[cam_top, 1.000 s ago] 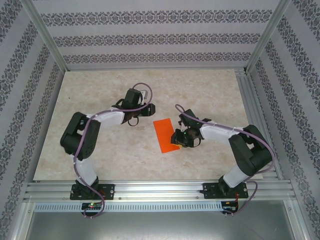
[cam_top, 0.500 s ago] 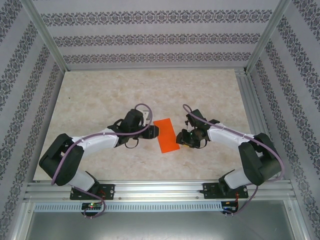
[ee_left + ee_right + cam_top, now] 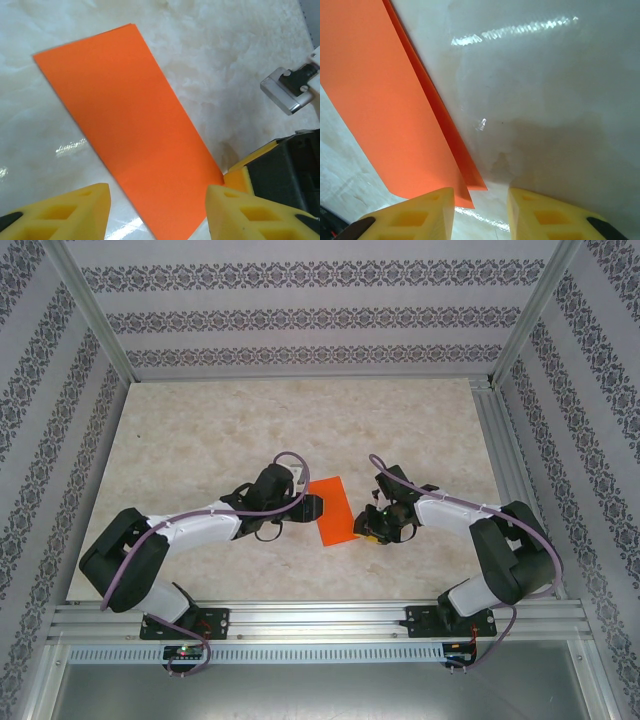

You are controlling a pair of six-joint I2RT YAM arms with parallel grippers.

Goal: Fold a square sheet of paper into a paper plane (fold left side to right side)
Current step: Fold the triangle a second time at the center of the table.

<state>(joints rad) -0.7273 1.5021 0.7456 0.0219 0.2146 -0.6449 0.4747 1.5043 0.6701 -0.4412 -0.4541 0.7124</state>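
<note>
Square sheet of paper lies flat mid-way across the table as a narrow doubled rectangle, with its loose edges to the right. Your left gripper stands at its left edge, fingers apart and holding nothing. Your right gripper, likewise parted, sits at the near right corner. Judgement: the left-to-right fold is made but the crease is not set. Next, press along the fold without shifting the layers.

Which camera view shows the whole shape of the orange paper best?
The top external view: the orange paper lies there almost whole, a narrow rectangle. The left wrist view shows its top face closer, with the near end cut off. The right wrist view shows one long edge, where two layers lie.
</note>
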